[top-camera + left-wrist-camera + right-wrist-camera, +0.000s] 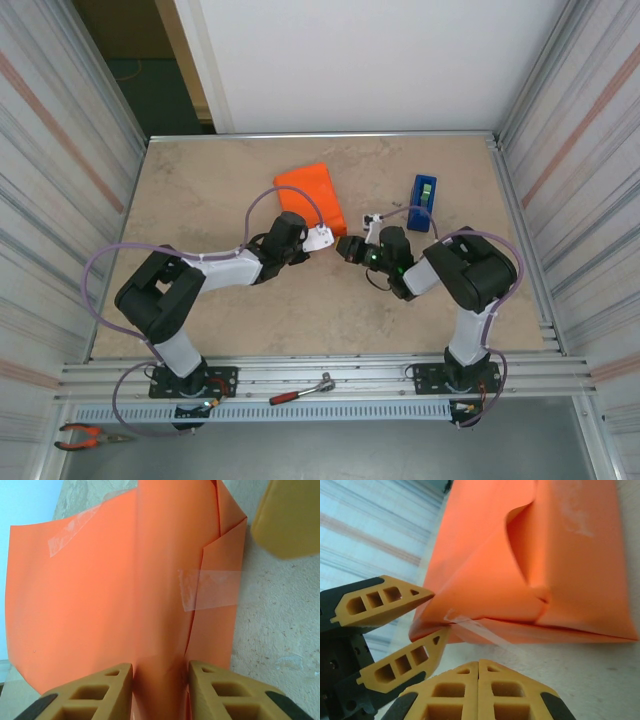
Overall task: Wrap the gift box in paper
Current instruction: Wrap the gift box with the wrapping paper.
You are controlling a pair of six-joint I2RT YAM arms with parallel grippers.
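The orange paper (312, 193) is lying as a folded parcel on the far middle of the table (200, 190), a little left of the blue tape dispenser (422, 200), which is standing apart from it. The paper is covering the gift box, so the box itself is hidden.

The left gripper (160, 667) is reaching to the near end of the parcel. Its fingers (100, 692) are standing on both sides of a raised fold of the paper and are pinching it between them. A strip of clear tape (215, 590) is holding one flap down beside this fold.

The right gripper (479, 667) is sitting just beside the same end, low over the table. Its two fingers are pressing flat against each other and are holding nothing.

A wrench (300, 390) and pliers (88, 435) are lying on the rail at the near edge.
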